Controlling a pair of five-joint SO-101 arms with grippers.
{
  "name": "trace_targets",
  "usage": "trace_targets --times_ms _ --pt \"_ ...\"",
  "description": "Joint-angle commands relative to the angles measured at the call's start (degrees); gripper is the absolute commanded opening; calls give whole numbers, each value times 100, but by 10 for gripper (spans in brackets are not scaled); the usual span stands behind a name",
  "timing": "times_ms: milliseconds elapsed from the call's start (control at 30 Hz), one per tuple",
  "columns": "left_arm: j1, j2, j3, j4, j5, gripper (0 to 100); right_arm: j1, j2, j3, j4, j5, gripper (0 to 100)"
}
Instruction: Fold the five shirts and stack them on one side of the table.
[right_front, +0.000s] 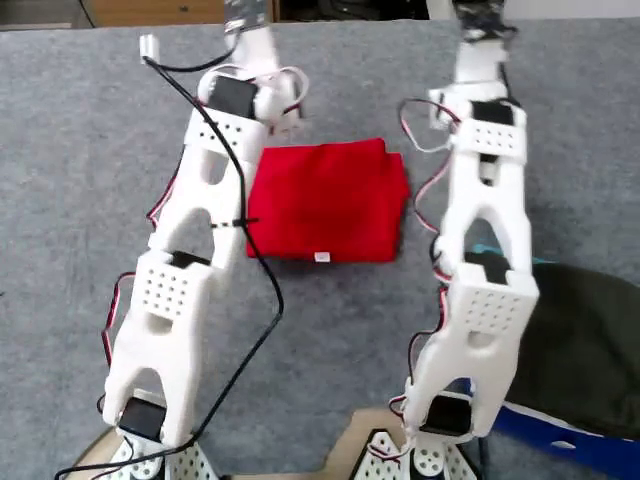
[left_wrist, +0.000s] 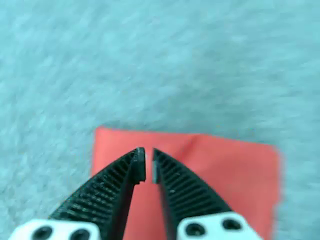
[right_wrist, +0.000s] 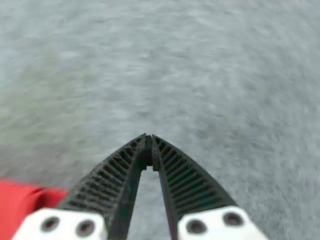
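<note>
Red shirt (right_front: 325, 200) lies folded on the worktop (right_front: 80, 150) between your arms. A dark shirt (right_front: 590, 350) and a blue shirt (right_front: 560, 435), right of it, look folded and stacked, so much of the job is done. Your left claw (left_wrist: 148, 165) and right claw (right_wrist: 149, 150) are both pinched closed, empty.

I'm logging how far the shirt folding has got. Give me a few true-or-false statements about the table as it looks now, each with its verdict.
1. The red shirt lies folded on the grey table between the two arms. True.
2. The left arm's jaws grip the red shirt's edge. False: they are shut on nothing, and the shirt lies beyond them.
3. A dark shirt lies near the right arm's base, with a blue one showing from under it. True.
4. The right arm's jaws are wide open. False: they are shut, with bare table beyond them.
</note>
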Motion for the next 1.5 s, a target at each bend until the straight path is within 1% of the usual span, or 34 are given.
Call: trace_targets --times_ms 0,100,167,233,333,500,600,700,933,1067,1100,1200,1367,1467 --pt "-185 180 9 44 26 19 -470 -576 -1121 1363 431 5" --pt "-369 532 9 0 325 19 -901 -391 -1763 2435 774 5" --pt "-431 655 0 88 396 19 -1235 -215 -2070 2954 1099 5" --pt "-519 655 0 97 404 19 -1543 22 -2211 3226 1477 5" --pt "-598 690 0 18 413 19 -1736 470 -2264 3226 1609 5" --pt "-598 716 0 -26 422 19 -1569 1297 -2273 2936 1600 5" --pt "-580 716 9 -26 422 19 -1385 1508 -2396 2848 1591 5" --pt "-571 716 0 -26 422 19 -1349 1596 -2598 2875 1591 5" --pt "-563 743 62 -123 422 19 -1103 2053 -2659 2532 1626 5" --pt "-580 1305 132 -738 466 19 -945 2334 -2659 2259 1635 5" --pt "-580 1393 53 -756 466 19 -910 2352 -2721 2259 1635 5" --pt "-571 1437 -299 -527 466 19 -866 2343 -2932 2444 1635 5" --pt "-589 1508 -422 -466 475 19 -980 2334 -3574 2963 1670 5" --pt "-598 1499 -431 -466 484 19 -1147 2352 -4295 3543 2119 5"
